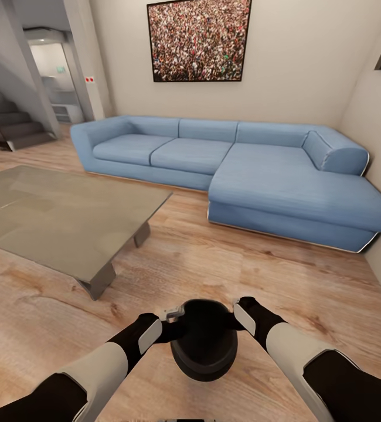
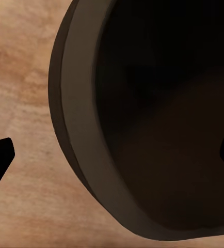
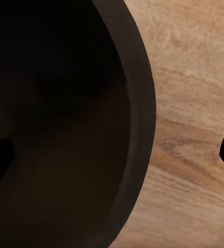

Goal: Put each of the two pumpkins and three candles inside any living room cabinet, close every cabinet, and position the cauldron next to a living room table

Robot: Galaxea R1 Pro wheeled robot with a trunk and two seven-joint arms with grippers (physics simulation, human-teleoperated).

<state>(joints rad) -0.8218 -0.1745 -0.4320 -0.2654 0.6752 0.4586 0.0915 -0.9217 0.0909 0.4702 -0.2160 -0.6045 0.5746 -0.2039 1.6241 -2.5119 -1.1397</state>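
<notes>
Left gripper (image 1: 170,319) and right gripper (image 1: 237,310) each straddle the cauldron (image 1: 204,340) rim, one finger inside and one outside.

Whether either actually clamps the rim cannot be told: the fingertips are cut off at the edges of both wrist views, and the pot's black inside swallows the inner ones. The cauldron sits between the two grippers above the wooden floor (image 1: 225,264). The grey table (image 1: 61,217) lies ahead of the left gripper, apart from the pot, the blue sofa (image 1: 243,170) beyond.

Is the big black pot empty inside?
Looks empty: the cauldron shows only a dark bare inside in both wrist views, though its bottom is shadowy.
</notes>
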